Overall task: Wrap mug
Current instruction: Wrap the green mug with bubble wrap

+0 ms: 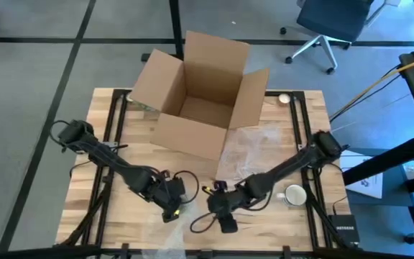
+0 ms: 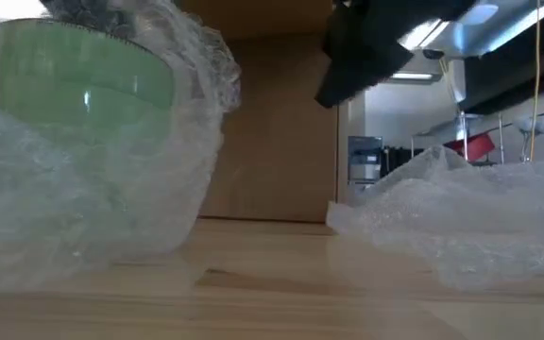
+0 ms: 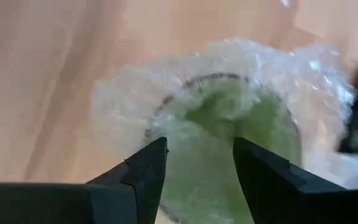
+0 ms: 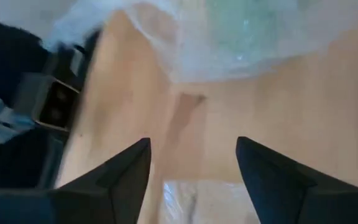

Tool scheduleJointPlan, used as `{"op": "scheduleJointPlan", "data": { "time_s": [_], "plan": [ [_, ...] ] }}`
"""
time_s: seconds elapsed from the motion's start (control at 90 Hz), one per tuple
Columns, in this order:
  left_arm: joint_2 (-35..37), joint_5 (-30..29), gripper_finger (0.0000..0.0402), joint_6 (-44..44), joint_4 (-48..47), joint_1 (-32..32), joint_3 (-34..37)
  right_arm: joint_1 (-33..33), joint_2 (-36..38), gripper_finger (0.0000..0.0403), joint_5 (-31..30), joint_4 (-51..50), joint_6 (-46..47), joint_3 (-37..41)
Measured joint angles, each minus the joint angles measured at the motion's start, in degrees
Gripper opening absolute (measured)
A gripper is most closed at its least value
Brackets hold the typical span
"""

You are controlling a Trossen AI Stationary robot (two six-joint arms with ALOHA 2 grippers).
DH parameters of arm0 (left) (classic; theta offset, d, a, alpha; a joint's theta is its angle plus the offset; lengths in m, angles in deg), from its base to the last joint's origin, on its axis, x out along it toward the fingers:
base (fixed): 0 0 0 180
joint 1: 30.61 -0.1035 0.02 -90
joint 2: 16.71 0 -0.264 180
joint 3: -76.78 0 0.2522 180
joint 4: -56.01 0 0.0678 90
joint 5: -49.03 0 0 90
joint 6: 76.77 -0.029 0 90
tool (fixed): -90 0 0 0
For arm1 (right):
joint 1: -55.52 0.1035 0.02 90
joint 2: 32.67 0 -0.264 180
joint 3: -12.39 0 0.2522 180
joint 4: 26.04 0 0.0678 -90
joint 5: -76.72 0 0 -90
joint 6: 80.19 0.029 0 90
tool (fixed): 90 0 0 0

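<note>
A green mug [image 3: 229, 143] stands near the table's front edge, swathed in clear bubble wrap [image 2: 83, 189]. The wrap reaches over its rim and into its mouth [image 3: 219, 106]. My left gripper [image 1: 172, 210] is right above it, open, its two fingers [image 3: 148, 165] apart over the mug's mouth. In the low view only a dark tip [image 2: 93, 11] shows at the mug's top. Beside the mug toward the table's right, my right gripper [image 1: 225, 219] stands open over bare wood, nothing between its fingers [image 4: 126, 165]. My left gripper comes at the wrapped mug from above, fingers pointing down at the wrap over its mouth [image 3: 197, 124]. I cannot tell whether the fingertips touch the wrap. The mug stands upright on the table.
An open cardboard box [image 1: 200, 93] stands at the back centre. A loose sheet of bubble wrap [image 1: 254, 144] lies in front of it on the right. A white mug [image 1: 294, 194] stands near the right edge, by my right arm.
</note>
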Motion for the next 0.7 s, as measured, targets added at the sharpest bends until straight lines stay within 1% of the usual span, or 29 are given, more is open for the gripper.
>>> {"op": "scheduleJointPlan", "data": {
  "time_s": [0.089,0.167,0.233,0.322,0.467,0.589,0.7],
  "plan": [
    [-1.49,-1.20,0.0170,-0.65,1.19,-0.21,0.00,1.31,0.00,0.0220,-5.59,-0.17,0.45,0.06],
    [-2.03,-1.20,0.0170,-0.87,1.03,-0.34,0.00,2.08,0.00,0.0220,-8.57,-0.60,0.22,0.24],
    [-1.81,-0.48,0.0170,-1.10,-0.64,-0.58,-0.09,2.21,0.00,0.0220,-9.04,-0.35,-0.34,0.24],
    [-0.48,-0.60,0.0170,0.61,-7.02,-0.58,-1.87,2.40,0.00,0.0220,-8.49,-0.39,-0.91,0.24],
    [2.97,-4.99,0.0170,2.71,-15.54,0.42,-5.09,3.71,-0.02,0.0220,-9.25,-0.01,-0.81,0.24],
    [5.75,-8.06,0.0170,3.02,-17.69,2.10,-5.40,5.22,-0.07,0.0220,-12.21,1.65,0.87,0.24],
    [7.17,-9.63,0.0170,3.56,-17.33,4.08,-5.46,6.40,-1.60,0.0220,-14.80,8.23,3.50,0.12]
  ]
}}
